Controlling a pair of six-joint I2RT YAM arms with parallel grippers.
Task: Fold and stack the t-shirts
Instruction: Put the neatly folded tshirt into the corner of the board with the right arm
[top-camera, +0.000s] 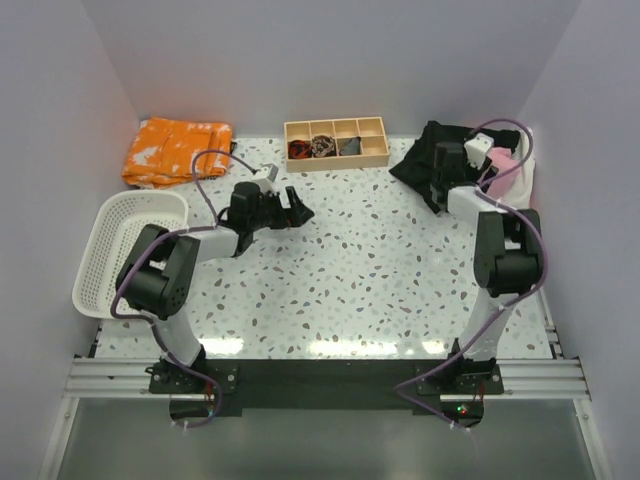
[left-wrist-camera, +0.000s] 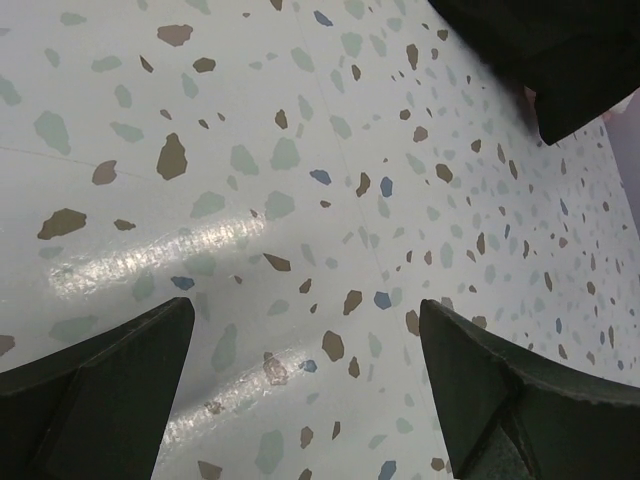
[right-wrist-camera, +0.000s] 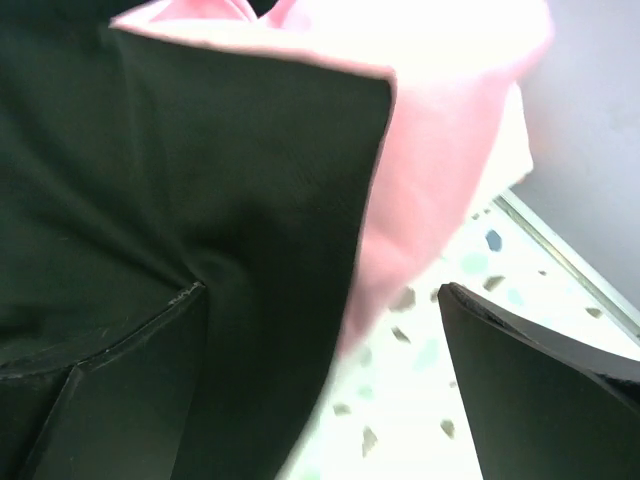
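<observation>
My right tool (right-wrist-camera: 322, 300) stands open at the far-right black t-shirt (right-wrist-camera: 150, 150) and pink t-shirt (right-wrist-camera: 430, 140), likely to grasp one; my left tool (left-wrist-camera: 305, 320) hovers open.

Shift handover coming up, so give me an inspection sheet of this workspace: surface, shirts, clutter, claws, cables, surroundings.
Surface: speckled table, glare near front.
Job's things: black t-shirt and pink t-shirt heaped far right, unfolded.
Clutter: orange cloth far left; wooden tray far centre; white basket left.
Claws: left claw open over bare table; right claw open at the shirts.
Cables: purple cables loop off both arms.
Surroundings: plain pale walls.
</observation>
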